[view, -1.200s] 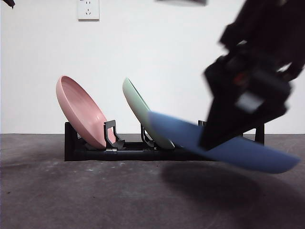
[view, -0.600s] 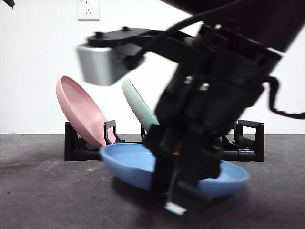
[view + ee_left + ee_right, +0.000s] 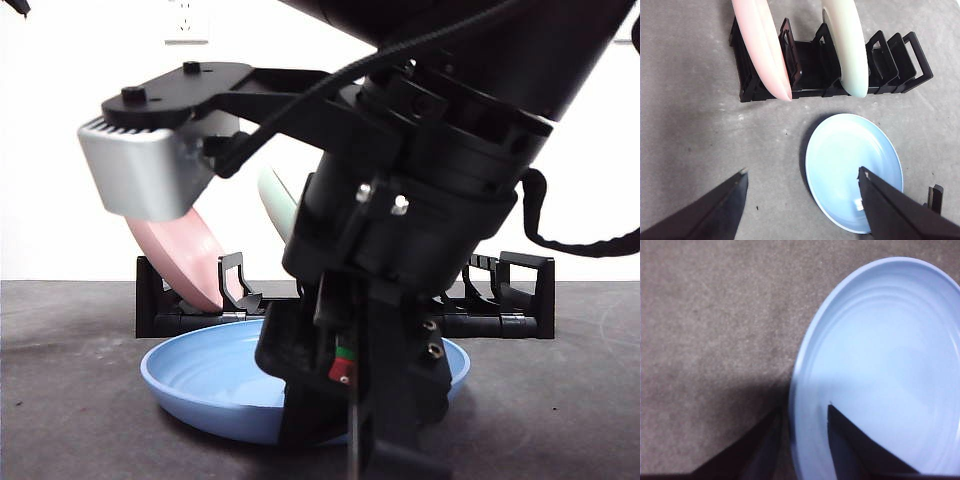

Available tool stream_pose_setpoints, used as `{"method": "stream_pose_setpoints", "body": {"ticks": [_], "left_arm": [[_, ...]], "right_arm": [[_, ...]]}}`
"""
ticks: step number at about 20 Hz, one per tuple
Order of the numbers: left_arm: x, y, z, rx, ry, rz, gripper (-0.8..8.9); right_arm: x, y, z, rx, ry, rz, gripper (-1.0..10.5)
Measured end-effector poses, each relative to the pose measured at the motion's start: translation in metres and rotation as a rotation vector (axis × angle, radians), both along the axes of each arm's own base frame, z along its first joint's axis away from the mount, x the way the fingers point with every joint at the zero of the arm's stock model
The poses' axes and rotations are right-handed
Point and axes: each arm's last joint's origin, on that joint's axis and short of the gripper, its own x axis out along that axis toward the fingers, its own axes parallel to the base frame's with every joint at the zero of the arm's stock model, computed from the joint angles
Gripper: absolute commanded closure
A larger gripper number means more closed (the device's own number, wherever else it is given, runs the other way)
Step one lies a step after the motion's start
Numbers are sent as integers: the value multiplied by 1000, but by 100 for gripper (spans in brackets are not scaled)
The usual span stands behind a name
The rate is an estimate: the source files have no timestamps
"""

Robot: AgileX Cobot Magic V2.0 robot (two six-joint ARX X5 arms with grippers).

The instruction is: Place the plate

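Note:
A blue plate lies low and almost flat on the dark table in front of a black plate rack. My right gripper comes down from above, large and near the camera, at the plate's near edge. In the right wrist view its jaws are opening around the plate's rim, one jaw inside and one outside. My left gripper hangs open and empty high above the table, looking down on the blue plate and the rack.
A pink plate and a pale green plate lean in the rack's left slots; both show in the left wrist view, pink and green. The rack's right slots hold nothing. A white wall stands behind.
The right arm swung in from the right with the blue plate, carried it leftwards and down, and the plate went from tilted in the air to almost flat at the table.

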Motion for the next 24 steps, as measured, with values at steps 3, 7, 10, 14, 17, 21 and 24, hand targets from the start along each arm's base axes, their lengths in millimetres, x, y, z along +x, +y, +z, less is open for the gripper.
{"method": "stream_pose_setpoints", "body": {"ticks": [3,7,10,14,17,21,24], "left_arm": [[0,0,0,0,2,0,462],[0,0,0,0,3,0,467],[0,0,0,0,3,0,469],[0,0,0,0,3,0,469],[0,0,0,0,2,0,469],[1,0,1,-2,-21,0,469],[6,0,7,-34,-78,24,470]], "right_arm": [[-2,0,2,-19,13,-6,766],[-11,-1,34,96,32,3,766],[-13,-12,75,285,26,-31,766],[21,-50,107,436,-39,-234,766],[53,-94,128,530,-87,-411,766],[86,-146,168,637,-202,-652,767],[106,-179,195,676,-189,-873,767]]}}
